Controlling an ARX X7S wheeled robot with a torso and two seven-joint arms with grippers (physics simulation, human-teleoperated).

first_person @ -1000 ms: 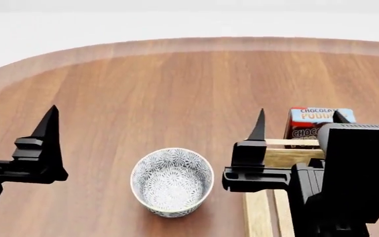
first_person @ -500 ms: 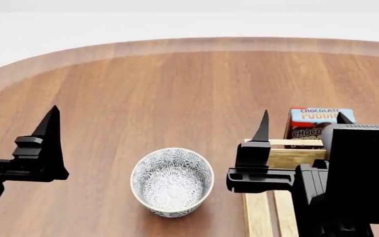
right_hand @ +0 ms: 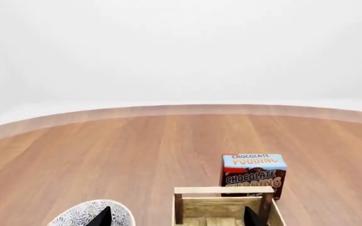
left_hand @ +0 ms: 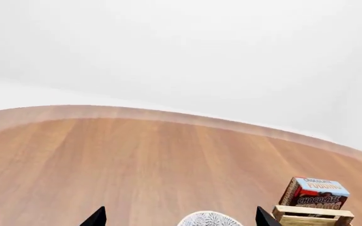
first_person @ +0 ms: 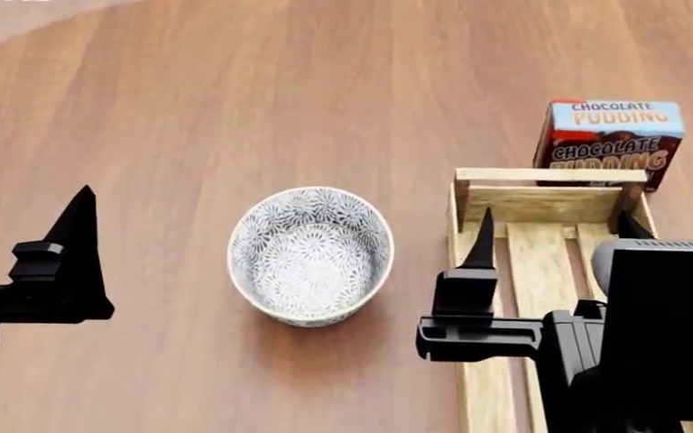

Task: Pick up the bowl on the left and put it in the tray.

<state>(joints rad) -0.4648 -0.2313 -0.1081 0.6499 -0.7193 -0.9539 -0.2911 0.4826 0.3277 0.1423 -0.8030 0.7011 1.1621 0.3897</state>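
My left gripper and right gripper hover level, fingers spread wide, empty, flanking the upright bowl; the tray runs lengthwise away from me.

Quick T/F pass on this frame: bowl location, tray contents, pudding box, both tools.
1. The round white bowl with the grey-black floral pattern sits on the wooden table, outside the tray. True.
2. The long light-wood slatted tray already holds the bowl. False: no bowl lies in the part of the tray that shows.
3. The chocolate pudding box stands inside the tray. False: it stands on the table just beyond the tray's far end.
4. The left tool is open and holds nothing. True.
5. The right tool is clamped on the bowl's rim. False: it is open, over the tray.
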